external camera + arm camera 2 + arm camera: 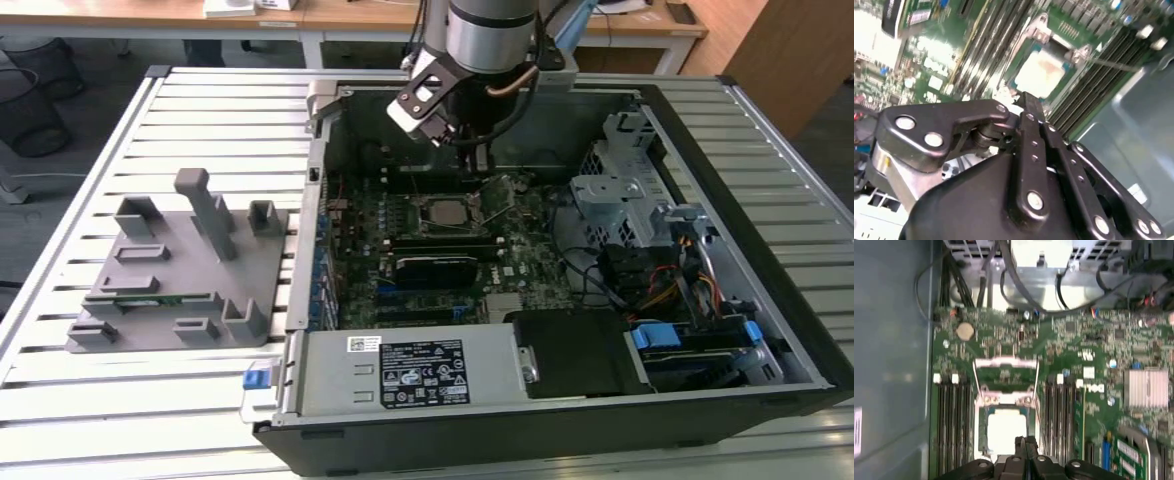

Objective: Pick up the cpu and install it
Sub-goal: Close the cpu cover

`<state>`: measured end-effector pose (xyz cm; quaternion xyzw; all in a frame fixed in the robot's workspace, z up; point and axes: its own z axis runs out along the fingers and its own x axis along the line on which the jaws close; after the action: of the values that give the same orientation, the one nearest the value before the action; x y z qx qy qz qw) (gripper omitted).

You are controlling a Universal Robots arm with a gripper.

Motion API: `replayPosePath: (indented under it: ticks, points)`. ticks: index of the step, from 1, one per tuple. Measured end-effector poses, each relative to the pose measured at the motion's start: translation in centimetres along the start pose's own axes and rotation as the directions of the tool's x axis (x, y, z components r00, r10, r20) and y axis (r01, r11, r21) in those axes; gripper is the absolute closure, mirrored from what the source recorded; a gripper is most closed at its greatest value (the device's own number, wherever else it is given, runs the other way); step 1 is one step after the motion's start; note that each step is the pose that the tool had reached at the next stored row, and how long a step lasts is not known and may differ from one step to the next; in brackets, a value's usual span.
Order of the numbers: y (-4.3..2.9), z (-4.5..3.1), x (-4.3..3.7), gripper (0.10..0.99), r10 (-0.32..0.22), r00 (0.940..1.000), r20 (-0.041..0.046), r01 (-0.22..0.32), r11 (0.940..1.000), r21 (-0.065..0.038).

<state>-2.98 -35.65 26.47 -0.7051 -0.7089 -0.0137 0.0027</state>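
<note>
The square metal cpu (1006, 432) showed pale silver-grey against the green motherboard (1094, 340) speckled with white labels. The jointed metal gripper (1023, 441) was black, the plastic holder block (180, 270) plain grey, the slatted aluminium table (200, 110) striped silver, and the computer case (561, 445) black.

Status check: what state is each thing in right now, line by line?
cpu: lying in the socket, uncovered.
load plate: swung open.
gripper: shut, holding nothing, above the cpu.
computer case: open on top.
memory stick: resting in the grey holder block.
</note>
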Motion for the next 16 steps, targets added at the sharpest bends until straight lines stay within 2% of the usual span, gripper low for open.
replayPosePath:
  ticks: [2, 5, 9, 14, 16]
  points:
    - [0.25, -0.24, 0.02, 0.980, -0.003, 0.9999, -0.0116, 0.003, 1.0000, 0.000]
    - [0.39, -0.56, 0.04, 0.980, -0.007, 0.9998, -0.0183, 0.007, 1.0000, 0.000]
    - [0.72, -0.51, 0.04, 0.980, -0.036, 0.9992, -0.0188, 0.036, 0.9994, 0.001]
    - [2.38, -0.30, 0.11, 0.980, -0.038, 0.9991, -0.0182, 0.038, 0.9993, 0.001]
    - [2.80, -0.24, 0.33, 0.980, -0.038, 0.9992, -0.0166, 0.038, 0.9993, 0.001]
